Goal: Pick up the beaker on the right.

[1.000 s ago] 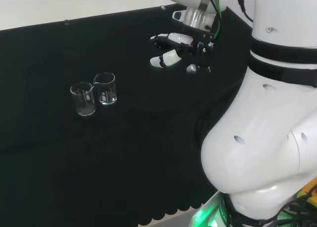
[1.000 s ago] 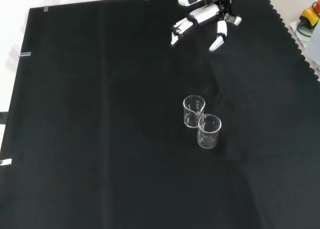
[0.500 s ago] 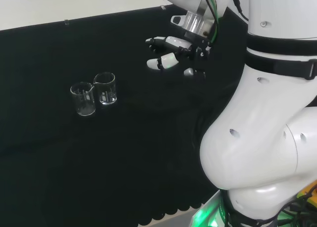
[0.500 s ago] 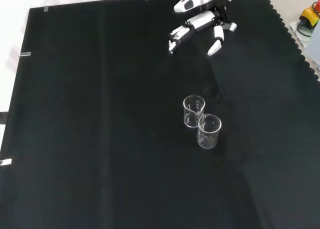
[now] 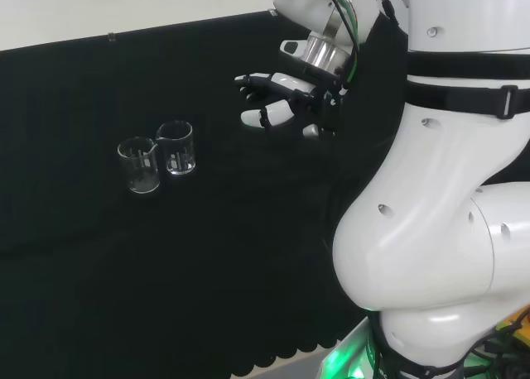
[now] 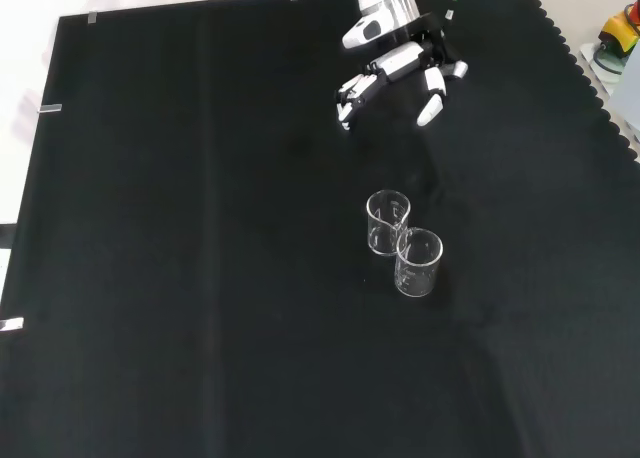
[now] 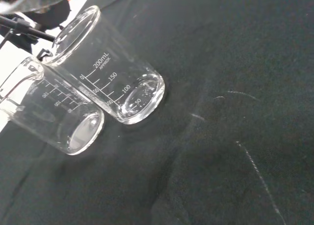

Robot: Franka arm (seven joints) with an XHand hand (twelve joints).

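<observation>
Beaker (image 5: 176, 148) upright, mouth up, touching second beaker (image 5: 139, 165) | hand (image 5: 281, 98) apart, fingers spread, empty

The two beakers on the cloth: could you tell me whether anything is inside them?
Both beakers look empty: their clear bases and the black cloth show through the glass. Nothing covers them; the hand hovers apart.

a bench under black cloth (image 6: 200, 308) carries two clear beakers, touching: one (image 6: 387, 222) near centre in the front view, the other (image 6: 418, 262) at its 4 o'clock.
</observation>
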